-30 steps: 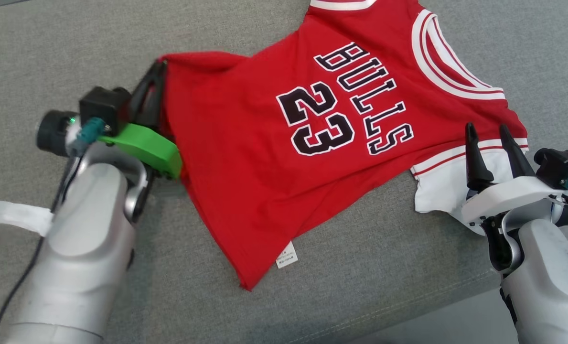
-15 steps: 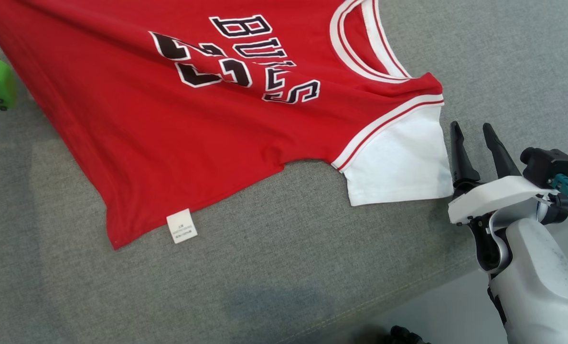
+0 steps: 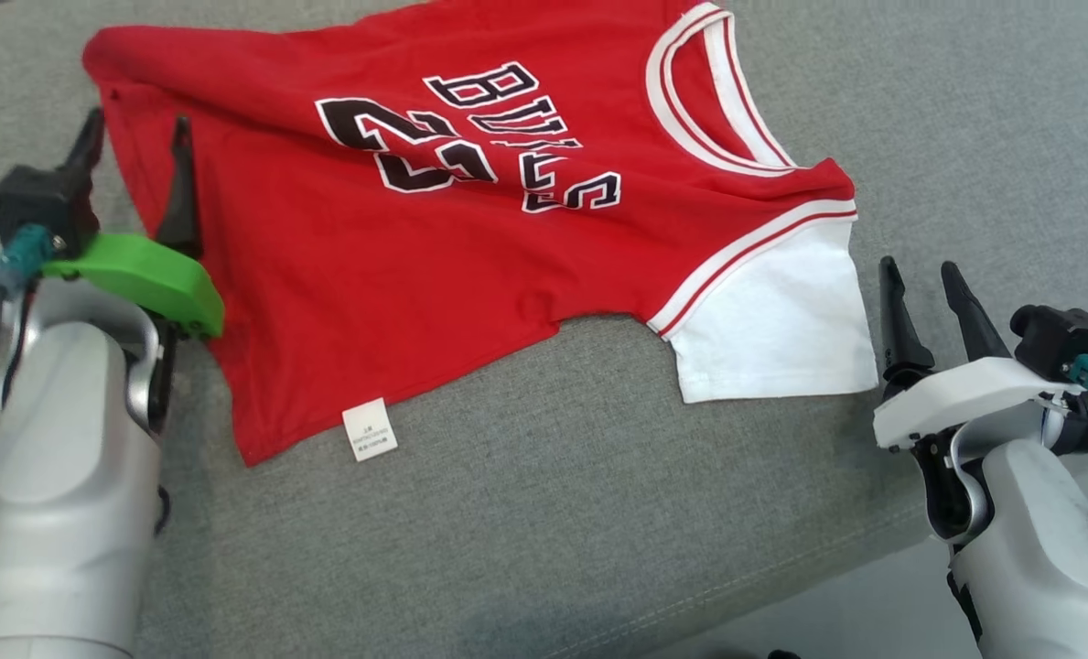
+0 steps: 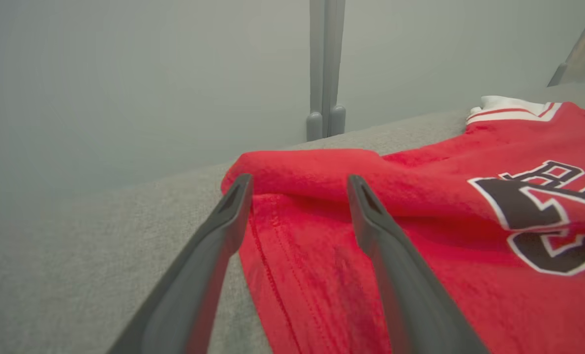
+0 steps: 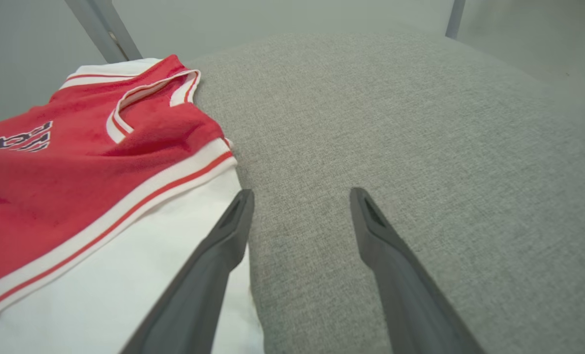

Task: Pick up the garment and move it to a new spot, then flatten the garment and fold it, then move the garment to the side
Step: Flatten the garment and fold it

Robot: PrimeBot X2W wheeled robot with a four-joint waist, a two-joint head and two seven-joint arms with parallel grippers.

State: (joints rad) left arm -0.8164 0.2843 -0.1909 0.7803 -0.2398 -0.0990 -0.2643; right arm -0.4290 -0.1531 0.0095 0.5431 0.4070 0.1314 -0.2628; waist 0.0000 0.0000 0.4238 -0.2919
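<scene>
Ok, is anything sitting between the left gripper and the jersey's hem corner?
Nothing visible. The left gripper is open, its fingers straddling the hem edge of the red jersey, with one finger over the fabric and the other over the bare grey cushion. The corner just ahead of it is bunched into a fold.

place: bare indoor room | signs: grey upholstered cushion [image 3: 544, 513], plain wall [image 4: 125, 73], metal post [image 4: 325, 64]

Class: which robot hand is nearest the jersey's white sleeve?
The right hand, on the white mount, beside the white sleeve; the left hand, on the green mount, is at the jersey's red corner.
</scene>
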